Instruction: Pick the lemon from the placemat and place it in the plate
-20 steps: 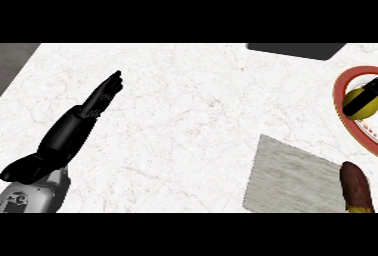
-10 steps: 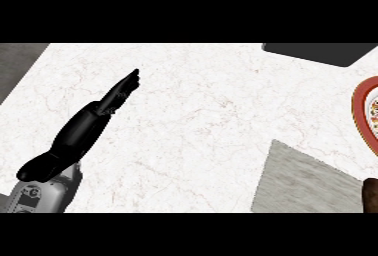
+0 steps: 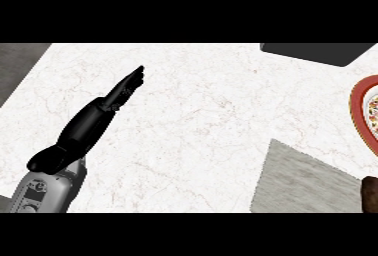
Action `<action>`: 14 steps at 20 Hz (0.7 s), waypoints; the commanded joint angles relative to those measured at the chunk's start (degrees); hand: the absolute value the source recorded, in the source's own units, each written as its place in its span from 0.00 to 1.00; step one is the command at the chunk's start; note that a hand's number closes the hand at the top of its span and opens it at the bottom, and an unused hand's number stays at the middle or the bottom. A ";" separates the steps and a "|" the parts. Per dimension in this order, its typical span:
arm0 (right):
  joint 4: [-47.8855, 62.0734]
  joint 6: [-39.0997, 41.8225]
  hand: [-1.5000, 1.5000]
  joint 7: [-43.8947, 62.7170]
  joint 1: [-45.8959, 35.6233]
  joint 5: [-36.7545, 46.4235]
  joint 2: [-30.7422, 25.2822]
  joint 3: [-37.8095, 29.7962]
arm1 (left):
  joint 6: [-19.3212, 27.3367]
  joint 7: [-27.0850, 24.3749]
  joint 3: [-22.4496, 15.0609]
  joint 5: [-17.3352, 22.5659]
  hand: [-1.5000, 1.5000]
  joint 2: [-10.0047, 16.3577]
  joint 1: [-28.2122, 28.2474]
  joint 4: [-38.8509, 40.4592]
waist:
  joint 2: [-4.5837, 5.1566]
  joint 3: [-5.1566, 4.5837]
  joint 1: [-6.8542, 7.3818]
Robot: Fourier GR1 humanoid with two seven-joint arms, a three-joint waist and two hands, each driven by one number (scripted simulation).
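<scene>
**Item 1. Left hand** [image 3: 122, 92]: black, over the left half of the tabletop. The fingers are straight and held together, pointing up and to the right. It is open and holds nothing. The black wrist section runs down and left from it to the grey forearm [image 3: 43, 192], which enters at the lower left corner.

**Item 2. Tabletop** [image 3: 207, 115]: white marble with faint reddish veining, filling most of the view. Its left edge slants, with a dark grey surface [image 3: 18, 65] beyond it at upper left.

**Item 3. Placemat** [image 3: 310, 187]: grey, woven-looking, lying flat at lower right. It is set at an angle to the tabletop's edges and is cut off by the lower and right borders. The part that shows carries no lemon.

**Item 4. Plate** [image 3: 356, 112]: at the right border, above the placemat and apart from it. It has a red rim and a pale patterned centre (only its left portion shows).

**Item 5. Lemon:** it cannot be located, as it shows nowhere in this view. Much of the plate lies beyond the right border.

**Item 6. Dark brown shape** [image 3: 370, 195]: at the right border, over the placemat's far corner. It is largely cut off, and what it is cannot be told.

**Item 7. Dark panel** [image 3: 317, 52]: flat and angular, at the upper right edge of the tabletop.

**Item 8. Right hand:** outside this view.
</scene>
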 commanded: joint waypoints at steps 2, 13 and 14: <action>6.06 -6.64 1.00 14.02 -3.31 5.12 2.06 -1.41 | 0.66 0.33 1.16 0.23 0.50 -0.14 -0.61 0.97 | -0.43 0.24 -1.61; 13.51 -16.39 1.00 14.01 -4.53 14.19 3.14 -3.72 | 2.13 0.59 2.64 -0.66 0.50 0.22 0.12 2.20 | -1.42 0.40 -5.21; 14.17 -16.93 1.00 14.01 -4.49 14.57 2.88 -4.15 | 2.23 -0.07 2.23 -1.25 0.50 0.00 0.48 3.33 | -1.10 0.41 -5.76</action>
